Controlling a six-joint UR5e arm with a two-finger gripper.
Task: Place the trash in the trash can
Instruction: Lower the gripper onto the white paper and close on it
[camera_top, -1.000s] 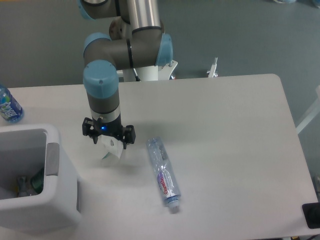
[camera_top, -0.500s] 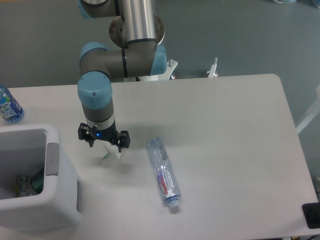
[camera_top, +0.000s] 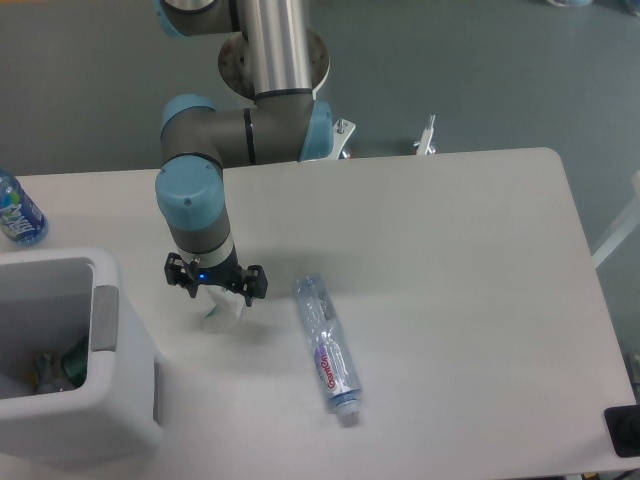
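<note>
We find the white card scrap on the table under the open claw, betw. trash can at left & crushed bottle lying flat to its right. Blue-label bottle far left.

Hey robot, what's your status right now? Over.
Gripper down over the white card scrap; grip open. Crushed bottle on the table, untouched. Trash can to the left, path open.
</note>
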